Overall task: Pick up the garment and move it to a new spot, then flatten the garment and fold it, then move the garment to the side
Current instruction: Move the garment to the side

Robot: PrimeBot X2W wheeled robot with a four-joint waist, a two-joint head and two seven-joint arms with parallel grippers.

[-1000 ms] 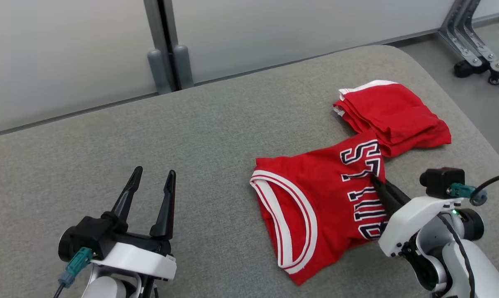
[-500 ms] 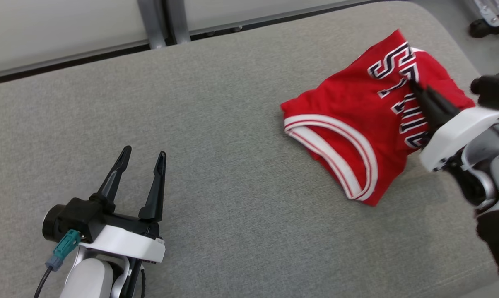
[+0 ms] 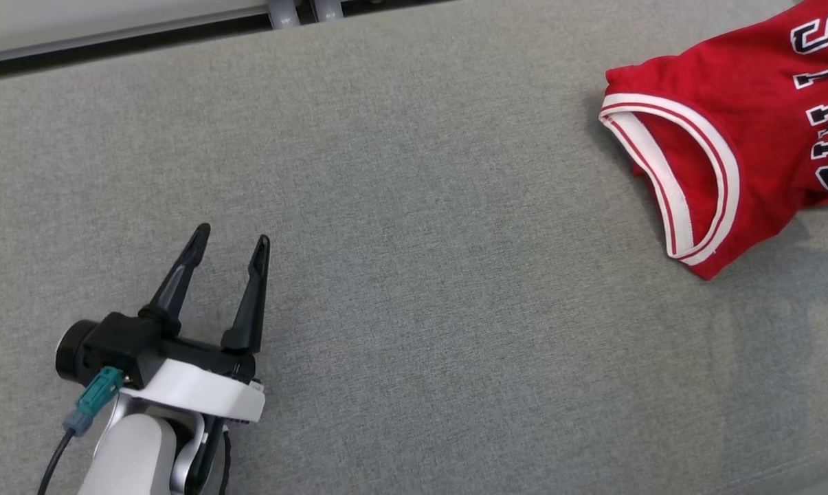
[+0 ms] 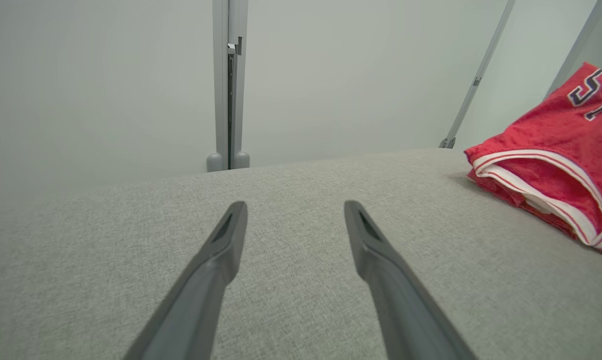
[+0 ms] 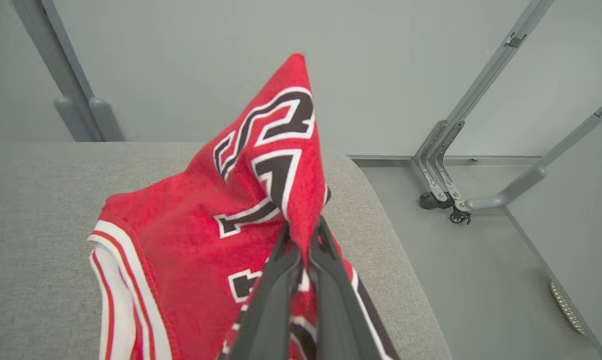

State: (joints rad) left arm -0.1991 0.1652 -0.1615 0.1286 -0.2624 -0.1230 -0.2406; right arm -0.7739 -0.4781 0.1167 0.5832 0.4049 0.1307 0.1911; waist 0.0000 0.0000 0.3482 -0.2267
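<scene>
L gripper (image 3: 233,234) hovers over the table's (image 3: 414,206) near-left part, fingers spread, nothing btwn them. Further off, the garment (image 3: 750,137), a red jersey, lies by the table's right edge. It's partly lifted, w/ R gripper (image 5: 303,229) pinching a fold at the lettering. Prob. light, soft, floppy, so it'll drape & bunch. Best grip for flattening: shoulders or hem corners.
</scene>
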